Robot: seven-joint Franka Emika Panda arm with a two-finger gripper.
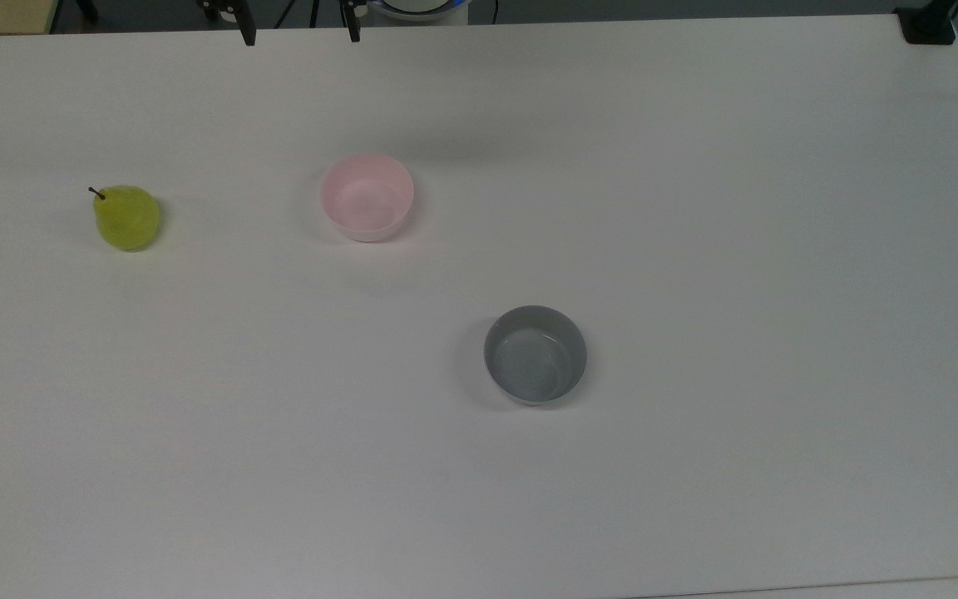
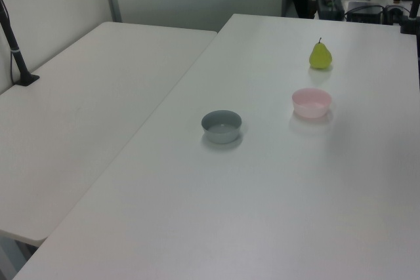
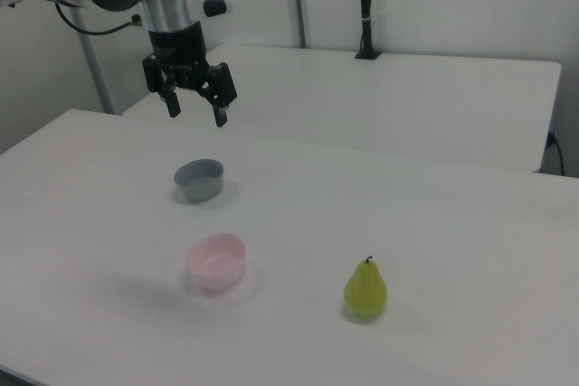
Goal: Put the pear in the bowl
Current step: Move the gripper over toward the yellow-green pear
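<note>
The yellow-green pear (image 1: 127, 218) stands upright on the white table (image 1: 695, 208), toward the top view's left; it also shows as the pear (image 2: 320, 56) and the pear (image 3: 365, 291). The pale pink bowl (image 1: 367, 197) (image 2: 312, 103) (image 3: 217, 261) sits empty, a short way to the pear's right in the top view. My gripper (image 3: 196, 110) hangs open and empty, high above the table, higher up than both bowls in the right view. In the top view the gripper (image 1: 300, 33) pokes in at the upper edge with its dark fingertips wide apart, far from the pear.
A grey bowl (image 1: 535, 355) (image 2: 222, 126) (image 3: 199, 179) stands empty near the table's middle. A second white table (image 2: 85, 96) adjoins this one. A black clamp (image 1: 928, 25) sits at the top view's upper right corner, and a black pole (image 3: 365, 6) rises from the far table.
</note>
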